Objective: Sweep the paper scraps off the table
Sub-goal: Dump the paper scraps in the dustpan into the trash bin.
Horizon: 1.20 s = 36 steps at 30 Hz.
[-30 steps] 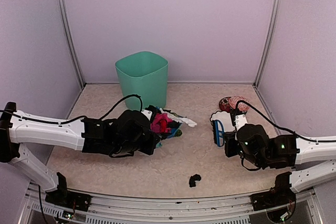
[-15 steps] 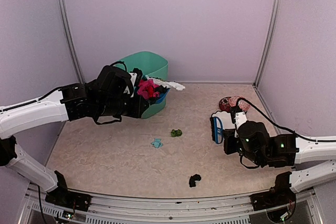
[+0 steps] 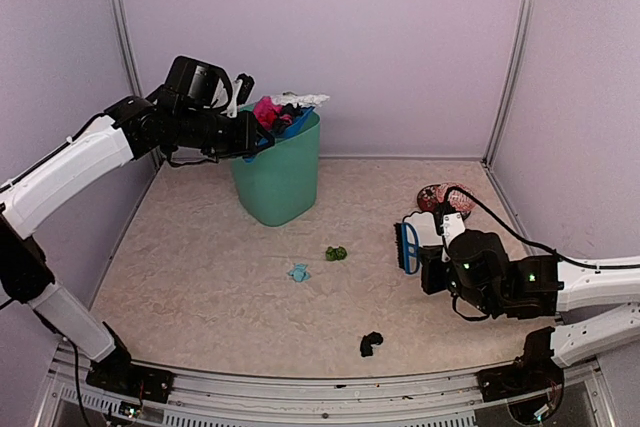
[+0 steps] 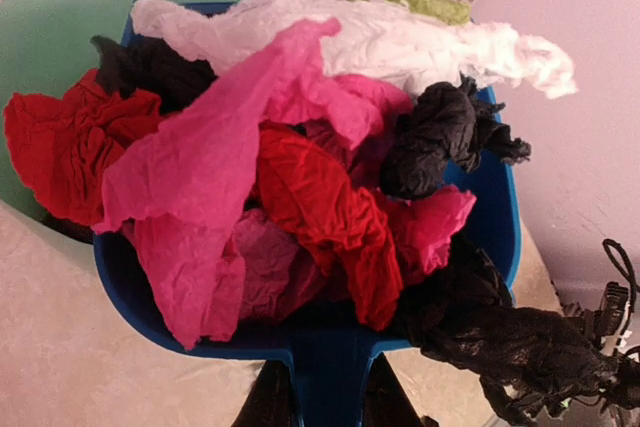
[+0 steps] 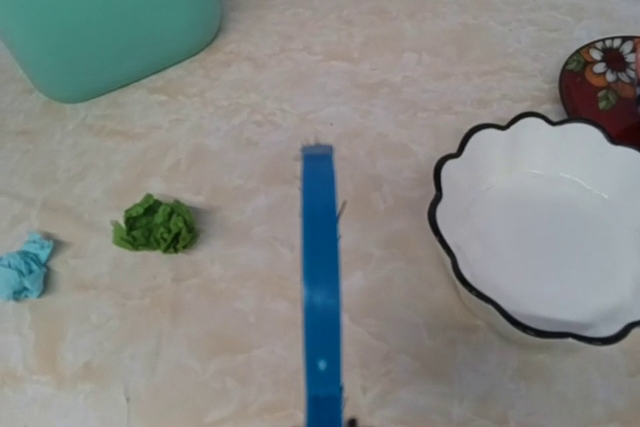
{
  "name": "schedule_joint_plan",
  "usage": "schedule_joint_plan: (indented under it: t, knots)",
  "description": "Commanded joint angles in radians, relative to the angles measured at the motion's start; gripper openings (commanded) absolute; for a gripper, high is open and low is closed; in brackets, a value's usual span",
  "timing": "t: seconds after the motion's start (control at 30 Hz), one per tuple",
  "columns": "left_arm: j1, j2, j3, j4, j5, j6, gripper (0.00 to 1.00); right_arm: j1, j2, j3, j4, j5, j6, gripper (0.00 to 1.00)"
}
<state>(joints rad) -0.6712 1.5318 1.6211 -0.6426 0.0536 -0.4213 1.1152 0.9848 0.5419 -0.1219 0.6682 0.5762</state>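
Note:
My left gripper is shut on the handle of a blue dustpan, held up at the rim of the teal bin. The pan is heaped with pink, red, black and white paper scraps; dark fingers flank its handle. On the table lie a green scrap, a light blue scrap and a black scrap. My right gripper is shut on a blue brush, just right of the green scrap.
A white scalloped bowl sits right beside the brush, with a red flowered bowl behind it. Purple walls close in the table on three sides. The metal front rim runs along the near edge.
The left arm lifted the loaded dustpan off the table up to the bin's rim, leaving a green and a light blue scrap behind. The right arm shifted slightly left with the brush.

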Motion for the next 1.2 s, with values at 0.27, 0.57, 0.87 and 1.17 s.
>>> schedule_joint_plan:
  t: [0.27,0.57,0.87,1.17]
  knots:
    - [0.253,0.108,0.036,0.153,0.656,-0.17,0.0,-0.012,0.008,0.013,0.039,-0.015,0.009,0.0]
    - [0.359,0.108,-0.175,0.729,0.965,-0.709,0.0,-0.014,0.031,0.027,0.047,-0.016,0.018,0.0]
    - [0.37,0.155,-0.284,1.286,0.975,-1.175,0.0,-0.016,0.063,0.037,0.063,-0.015,0.018,0.0]
    - [0.343,0.107,-0.201,1.171,0.936,-1.064,0.0,-0.019,0.072,0.071,0.079,-0.055,-0.061,0.0]
